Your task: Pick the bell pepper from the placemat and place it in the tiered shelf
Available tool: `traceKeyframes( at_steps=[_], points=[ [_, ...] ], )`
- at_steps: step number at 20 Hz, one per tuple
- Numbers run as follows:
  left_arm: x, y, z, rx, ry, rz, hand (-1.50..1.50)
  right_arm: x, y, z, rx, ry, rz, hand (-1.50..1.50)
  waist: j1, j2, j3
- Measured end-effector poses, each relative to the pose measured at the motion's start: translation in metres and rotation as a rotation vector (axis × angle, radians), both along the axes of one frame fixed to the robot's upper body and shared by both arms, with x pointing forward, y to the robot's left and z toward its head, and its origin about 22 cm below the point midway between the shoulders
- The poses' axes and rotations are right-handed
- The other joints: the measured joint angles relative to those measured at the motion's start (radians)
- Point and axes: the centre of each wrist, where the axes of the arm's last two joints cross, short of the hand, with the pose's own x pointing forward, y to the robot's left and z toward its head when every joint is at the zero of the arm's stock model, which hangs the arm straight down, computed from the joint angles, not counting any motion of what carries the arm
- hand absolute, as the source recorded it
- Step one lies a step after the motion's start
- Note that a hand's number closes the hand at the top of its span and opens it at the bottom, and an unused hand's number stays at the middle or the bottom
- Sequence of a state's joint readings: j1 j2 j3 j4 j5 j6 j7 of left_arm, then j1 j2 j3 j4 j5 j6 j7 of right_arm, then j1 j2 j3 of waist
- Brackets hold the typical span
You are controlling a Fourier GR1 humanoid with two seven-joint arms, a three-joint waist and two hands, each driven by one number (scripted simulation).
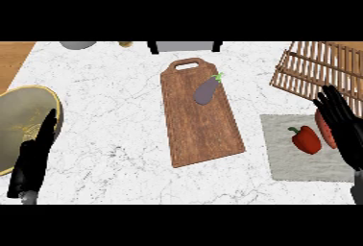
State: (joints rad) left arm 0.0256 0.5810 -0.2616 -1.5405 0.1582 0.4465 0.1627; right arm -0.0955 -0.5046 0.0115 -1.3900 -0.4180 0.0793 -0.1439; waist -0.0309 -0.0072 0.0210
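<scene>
- The left robot hand [32, 161] is seen at the view's lower left, fingers straight and relaxed, beside a round bowl [21, 108]
- The right robot hand [342, 126] is held spread with straight fingers at the right edge, over the grey placemat [301, 166]; nothing is gripped
- The red bell pepper [306, 139] is lying on the placemat, just left of that hand
- A wooden cutting board [199, 125] is laid on the marble worktop [113, 91], with a purple eggplant [206, 90] on its upper part
- The slatted tiered shelf [312, 67] is seen farthest, at upper right
</scene>
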Motion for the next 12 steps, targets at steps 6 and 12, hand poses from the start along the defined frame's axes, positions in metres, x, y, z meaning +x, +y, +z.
traceKeyframes(
  at_steps=[6,12],
  points=[
    [0.026,-0.043,0.015,-0.07,-0.13,-0.191,0.0,0.028,-0.043,0.037,-0.049,-0.018,0.127,-1.5,0.03,0.014,-0.015],
    [0.032,-0.069,0.021,-0.146,-0.177,-0.288,0.0,0.023,-0.073,0.033,-0.168,-0.012,-0.079,-1.5,0.025,0.031,-0.019]
  ],
)
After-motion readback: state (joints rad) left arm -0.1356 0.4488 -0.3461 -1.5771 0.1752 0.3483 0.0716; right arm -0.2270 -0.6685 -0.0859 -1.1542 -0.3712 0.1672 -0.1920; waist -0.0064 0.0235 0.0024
